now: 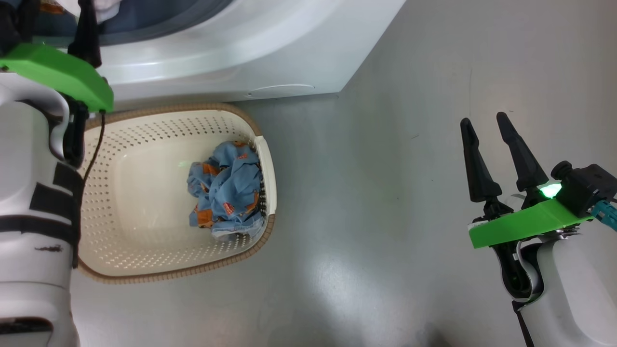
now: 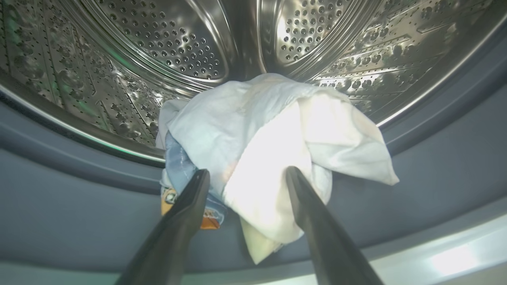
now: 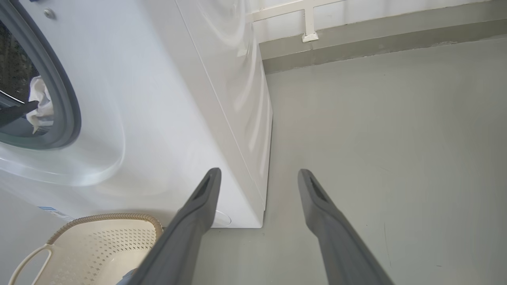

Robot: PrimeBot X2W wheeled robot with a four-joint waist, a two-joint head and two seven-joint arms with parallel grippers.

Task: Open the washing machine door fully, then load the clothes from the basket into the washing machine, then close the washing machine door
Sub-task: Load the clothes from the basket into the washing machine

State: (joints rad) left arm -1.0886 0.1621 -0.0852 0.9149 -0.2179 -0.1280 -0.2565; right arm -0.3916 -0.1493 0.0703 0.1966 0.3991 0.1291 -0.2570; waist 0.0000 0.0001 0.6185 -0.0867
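**Left gripper at the drum mouth, one garment lying in the basket**

The left gripper (image 2: 247,171) is reaching into the washing machine (image 1: 241,62), its fingers spreading wide on either side of a bundle of clothes (image 2: 336,130). The white and pale blue pieces are bunching over a denim-blue one (image 2: 178,166) and draping from the steel drum (image 2: 178,39) across the blue-grey gasket (image 2: 79,206). A denim-blue garment with orange patches (image 1: 224,190) is lying in the cream basket (image 1: 144,130), just before the machine. The right gripper (image 1: 483,118) is hovering over the grey floor (image 1: 385,193), well apart, with its fingers spread and holding nothing.
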